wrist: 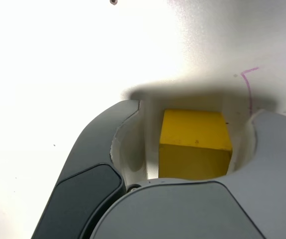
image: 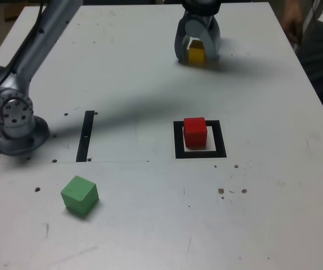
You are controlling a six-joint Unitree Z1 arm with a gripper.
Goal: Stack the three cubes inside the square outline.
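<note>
From where I stand, going left to right across the exterior view, the green cube (image: 80,195) sits alone on the tabletop (image: 139,225), well apart from the gripper (image: 197,54) and nearer to me than it. It is about the same size as the others, so I judge it as good a base as a cap. Next comes the red cube (image: 195,132), resting inside the square outline (image: 178,140), nearer me than the gripper and clear of it. Farthest along, the gripper is down at the tabletop with the yellow cube (wrist: 195,144) between its jaws. In the wrist view the jaws curve round the cube's two sides; a pale gap shows on one side, and I cannot tell whether they have bitten down on it yet or are only straddling it.

The yellow cube looks solid, stiff and light, with flat smooth faces and crisp edges. I expect it will not give under pressure, but a slick face could slip if pinched near a corner. The sensible hold is square across two opposite side faces, about mid-height, leaving the underside free to land flat on the red cube.
</note>
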